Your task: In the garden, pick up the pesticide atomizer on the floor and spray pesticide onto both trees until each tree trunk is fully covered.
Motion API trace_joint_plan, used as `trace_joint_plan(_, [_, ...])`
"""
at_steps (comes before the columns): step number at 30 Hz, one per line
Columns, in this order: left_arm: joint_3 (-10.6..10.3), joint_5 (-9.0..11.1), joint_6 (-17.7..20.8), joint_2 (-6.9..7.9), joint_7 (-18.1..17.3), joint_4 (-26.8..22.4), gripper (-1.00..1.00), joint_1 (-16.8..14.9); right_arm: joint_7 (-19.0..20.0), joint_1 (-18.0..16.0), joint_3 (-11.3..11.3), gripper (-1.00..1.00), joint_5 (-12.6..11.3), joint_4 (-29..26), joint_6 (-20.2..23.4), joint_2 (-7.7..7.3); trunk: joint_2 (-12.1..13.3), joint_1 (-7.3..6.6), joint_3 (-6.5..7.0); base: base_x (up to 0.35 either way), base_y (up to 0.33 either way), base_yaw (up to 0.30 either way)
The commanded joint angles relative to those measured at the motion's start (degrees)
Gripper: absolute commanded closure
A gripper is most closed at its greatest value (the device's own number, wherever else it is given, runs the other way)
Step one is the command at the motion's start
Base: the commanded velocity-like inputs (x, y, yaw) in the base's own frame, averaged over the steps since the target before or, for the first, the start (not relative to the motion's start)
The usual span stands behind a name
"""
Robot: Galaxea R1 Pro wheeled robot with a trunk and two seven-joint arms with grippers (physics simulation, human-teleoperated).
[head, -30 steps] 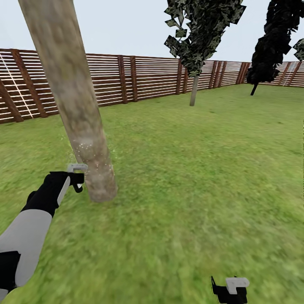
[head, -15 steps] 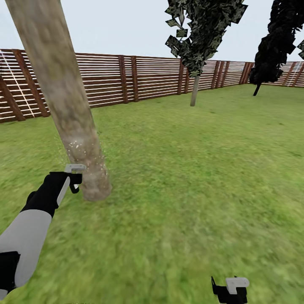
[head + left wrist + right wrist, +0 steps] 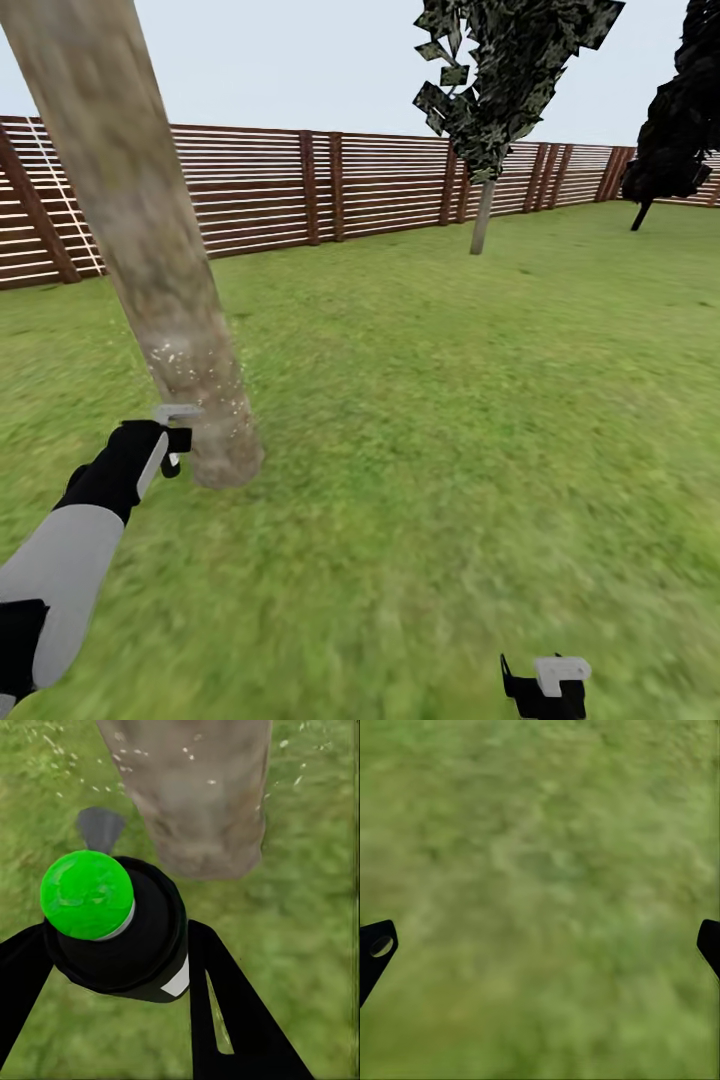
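My left gripper (image 3: pixel 172 442) is shut on the pesticide atomizer (image 3: pixel 112 930), a black bottle with a bright green cap (image 3: pixel 88 894). It is held low beside the base of the near tree trunk (image 3: pixel 160 280), a thick pale mottled column leaning up to the left. Up close the trunk (image 3: pixel 195 795) stands just beyond the atomizer, dotted with white spray specks. The second tree (image 3: pixel 483 215) stands far off by the fence, with a thin pale trunk and a leafy crown. My right gripper (image 3: pixel 545 685) hangs open over bare grass (image 3: pixel 540 900).
A brown slatted fence (image 3: pixel 380 185) rings the lawn at the back. A near-black cypress (image 3: pixel 680 130) stands at the far right. Open grass (image 3: pixel 480 420) stretches between the near trunk and the far tree.
The whole view has swung slightly left, so the far tree and cypress sit further right. My left gripper stays by the trunk's base with the atomizer. The right arm has not moved.
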Motion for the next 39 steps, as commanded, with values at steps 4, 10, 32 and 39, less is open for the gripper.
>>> trace_joint_plan(4, [0.0, -0.1, 0.1, -0.28, 0.2, 0.0, 1.00, 0.1, 0.0, 0.0, 0.0, -1.00, 0.0, 0.0, 0.0, 0.01, 0.0, 0.00, 0.00, 0.269, -0.169, 0.145])
trace_joint_plan(10, [0.4, -0.3, -0.1, 2.80, 0.2, 0.1, 1.00, 2.1, 0.1, 0.0, 0.0, -1.00, 0.0, 0.0, 0.0, 0.01, 0.0, 0.00, 0.00, 0.266, -0.169, 0.274])
trace_joint_plan(32, [0.3, -0.2, -6.2, -2.15, 0.2, 2.3, 1.00, 7.8, 0.1, 0.0, 0.0, -1.00, 0.0, 0.0, 0.0, 0.01, 0.0, 0.00, 0.00, 0.136, -0.144, 0.079])
trace_joint_plan(39, [0.1, -0.2, -6.3, -2.73, 0.2, 2.4, 1.00, 7.9, 0.1, 0.0, 0.0, -1.00, 0.0, 0.0, 0.0, 0.01, 0.0, 0.00, 0.00, 0.113, -0.236, 0.000])
